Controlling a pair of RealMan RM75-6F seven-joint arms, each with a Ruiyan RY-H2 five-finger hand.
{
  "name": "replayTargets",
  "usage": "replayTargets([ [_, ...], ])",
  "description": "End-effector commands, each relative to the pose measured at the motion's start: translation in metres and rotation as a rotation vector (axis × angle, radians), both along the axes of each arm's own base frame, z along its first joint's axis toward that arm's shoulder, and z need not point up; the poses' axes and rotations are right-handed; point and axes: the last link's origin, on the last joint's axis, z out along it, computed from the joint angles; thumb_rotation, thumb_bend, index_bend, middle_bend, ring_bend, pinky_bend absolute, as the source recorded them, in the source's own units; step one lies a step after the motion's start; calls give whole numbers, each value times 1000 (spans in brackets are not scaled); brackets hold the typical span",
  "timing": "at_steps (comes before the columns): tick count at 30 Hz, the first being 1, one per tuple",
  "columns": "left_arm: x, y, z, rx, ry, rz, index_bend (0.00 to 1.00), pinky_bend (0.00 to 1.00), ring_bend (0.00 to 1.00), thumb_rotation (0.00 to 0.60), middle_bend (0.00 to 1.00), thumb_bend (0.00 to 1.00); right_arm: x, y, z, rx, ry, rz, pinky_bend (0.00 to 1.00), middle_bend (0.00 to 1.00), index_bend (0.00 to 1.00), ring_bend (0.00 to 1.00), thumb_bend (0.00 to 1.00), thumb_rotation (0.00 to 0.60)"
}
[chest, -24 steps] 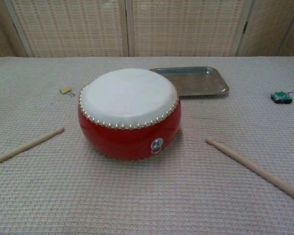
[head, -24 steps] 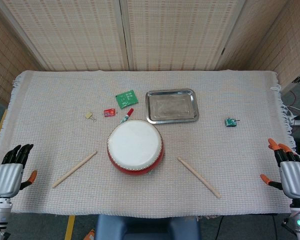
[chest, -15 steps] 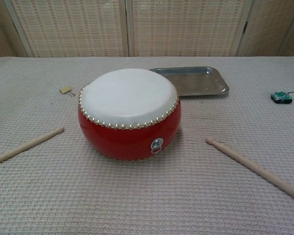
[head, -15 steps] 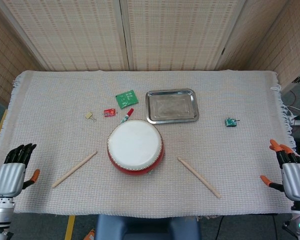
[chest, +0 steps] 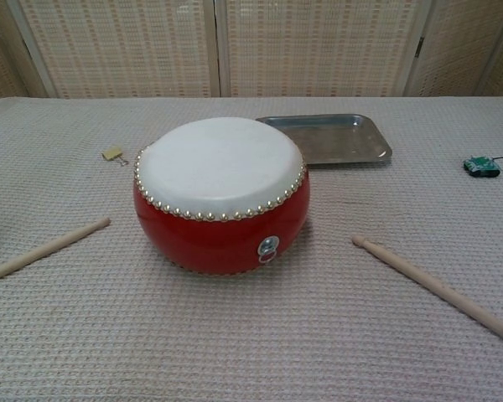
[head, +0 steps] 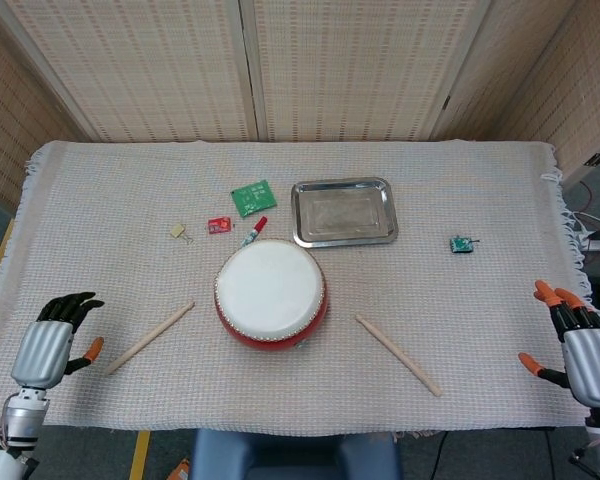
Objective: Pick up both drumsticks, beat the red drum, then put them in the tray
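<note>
Drumsticks are your first job: your left hand (head: 48, 345) and right hand (head: 583, 345) are both empty, fingers apart. Bring each low over its drumstick's butt end: left drumstick (head: 150, 337), right drumstick (head: 398, 354), flanking the red drum (head: 271, 293). Since earlier, the left hand has moved inward, fingers seemingly curling; the tray (head: 343, 211) waits behind.

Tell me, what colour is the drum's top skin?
White, above a red body; the drum shows best in the chest view.
</note>
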Motion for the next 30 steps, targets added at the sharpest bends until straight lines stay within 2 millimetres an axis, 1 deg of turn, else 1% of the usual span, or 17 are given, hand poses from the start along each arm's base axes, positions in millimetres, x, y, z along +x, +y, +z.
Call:
replayTargets([
  [1, 7, 10, -17, -48, -42, 22, 304, 184, 157, 600, 187, 352, 1, 1, 1, 0, 1, 9, 286, 211, 56, 131, 46, 600],
  [7, 11, 18, -50, -133, -35, 76, 293, 183, 156, 600, 186, 354, -1, 5, 5, 0, -4, 13, 286, 211, 56, 131, 46, 600],
  [12, 14, 24, -69, -153, 1, 117, 269, 165, 144, 600, 180, 353, 0, 7, 5, -1, -11, 20, 286, 211, 56, 131, 46, 600],
  [18, 16, 28, -84, -193, -14, 197, 271, 155, 94, 600, 155, 353, -1, 7, 6, 1, -12, 17, 286, 211, 56, 131, 46, 600],
  [22, 16, 33, -95, -204, 1, 232, 278, 155, 87, 600, 152, 354, -1, 6, 5, 8, -18, 20, 286, 211, 56, 131, 46, 600],
  [30, 17, 41, -109, -194, -10, 268, 346, 155, 86, 600, 155, 353, -2, 6, 6, 26, -35, 15, 286, 211, 56, 131, 47, 600],
])
